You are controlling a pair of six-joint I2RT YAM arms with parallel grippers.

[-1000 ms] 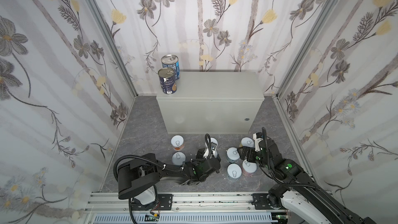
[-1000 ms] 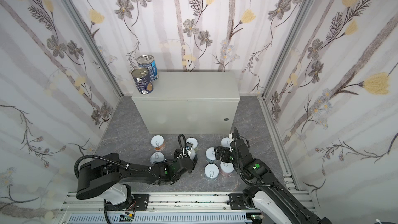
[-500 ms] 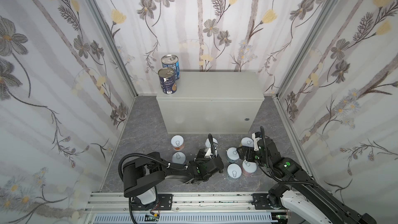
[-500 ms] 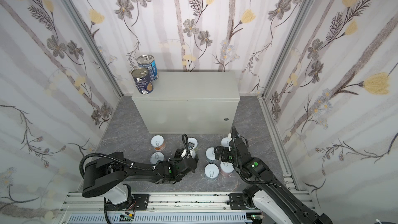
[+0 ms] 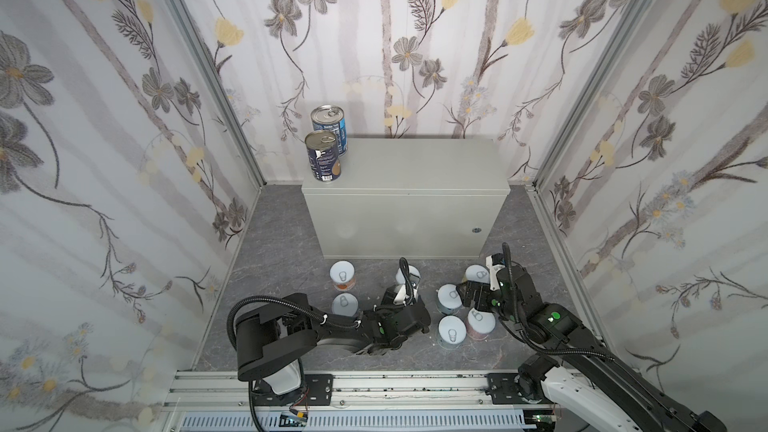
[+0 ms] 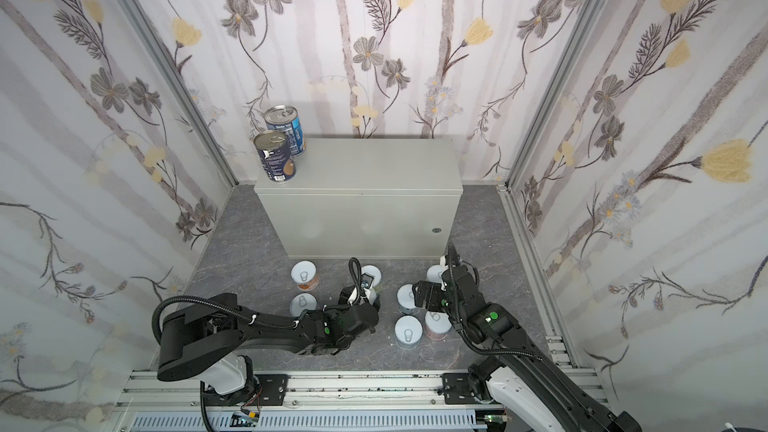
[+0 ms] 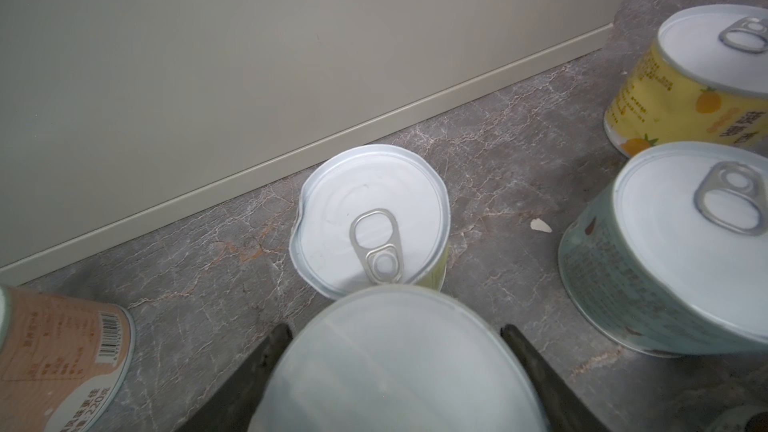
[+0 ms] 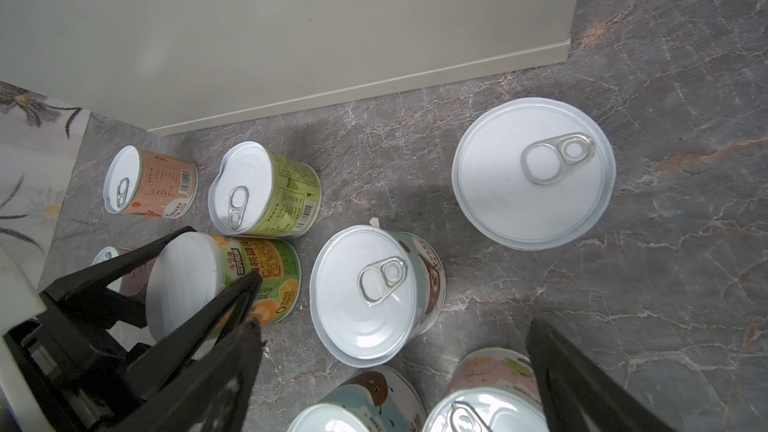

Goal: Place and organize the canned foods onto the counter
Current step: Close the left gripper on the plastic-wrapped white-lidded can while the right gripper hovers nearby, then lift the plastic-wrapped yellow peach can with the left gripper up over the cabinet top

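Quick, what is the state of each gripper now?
Left gripper: closed on a short green-labelled can.
Right gripper: open, holding nothing.

Left gripper (image 6: 368,299) sits low over the floor (image 6: 249,268), fingers hidden under its wrist. A short can (image 6: 372,274) peeks out just beyond it; two cans (image 6: 305,276) stand off to its left. Right gripper (image 6: 417,296) hangs spread wide above a white lid (image 6: 404,301), three more cans (image 6: 408,332) crowding close around it. Far beyond both grippers, two blue cans (image 6: 276,157) stand on the counter's (image 6: 374,176) left corner.
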